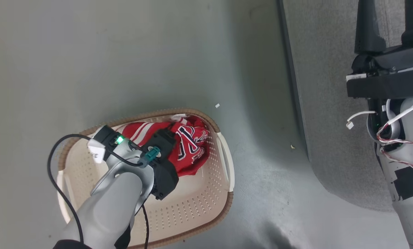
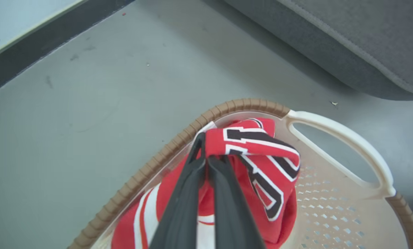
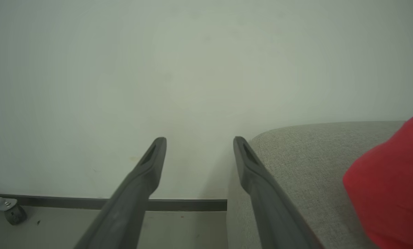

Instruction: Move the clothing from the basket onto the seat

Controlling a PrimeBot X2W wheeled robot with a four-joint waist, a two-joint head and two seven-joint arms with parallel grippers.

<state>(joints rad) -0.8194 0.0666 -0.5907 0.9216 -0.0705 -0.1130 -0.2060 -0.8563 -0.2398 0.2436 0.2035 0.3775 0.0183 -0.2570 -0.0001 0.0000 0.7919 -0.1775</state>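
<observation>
The cream basket (image 1: 223,207) with a brown rim (image 2: 164,155) stands on the floor at the lower left of the head view. Red clothing (image 1: 192,145) is bunched at its far end: a jersey with navy, white-outlined lettering (image 2: 261,166) over a garment with white stripes (image 2: 147,214). My left gripper (image 2: 206,157) reaches down into the basket and is shut on a fold of the jersey. The grey seat (image 1: 331,103) lies to the right of the basket. My right gripper (image 3: 199,140) hovers open over the seat's edge (image 3: 313,155), holding nothing.
Grey floor surrounds the basket, with small scraps (image 1: 217,105) on it. A dark skirting (image 2: 36,45) runs along the wall. A caster wheel (image 3: 14,212) stands by the wall. Something red (image 3: 393,190) lies on the seat at the right wrist view's edge.
</observation>
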